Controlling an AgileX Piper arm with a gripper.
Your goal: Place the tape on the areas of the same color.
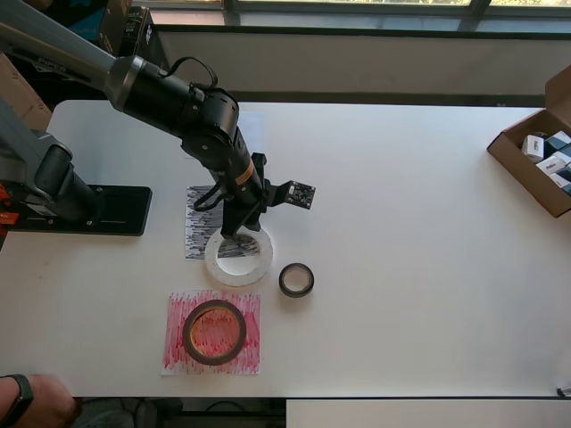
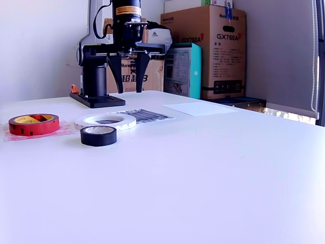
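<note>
Tool (image 2: 128, 76) hangs spread, holding nothing, above the wide white tape ring (image 1: 238, 257) at frame centre-left in the overhead view. The ring lies half on the black-scribbled paper patch (image 1: 203, 223), the wrong colour. Small black roll (image 1: 296, 280) sits on bare white desk (image 1: 428, 267); reddish-brown roll (image 1: 214, 332) on red patch (image 1: 178, 352). Likely next: drop one finger inside the ring, one outside, and pinch the wall squarely.

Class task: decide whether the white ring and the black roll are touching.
Apart. In the overhead view a strip of bare table separates the white ring from the black roll. The exterior view overlaps them and cannot settle it.
</note>
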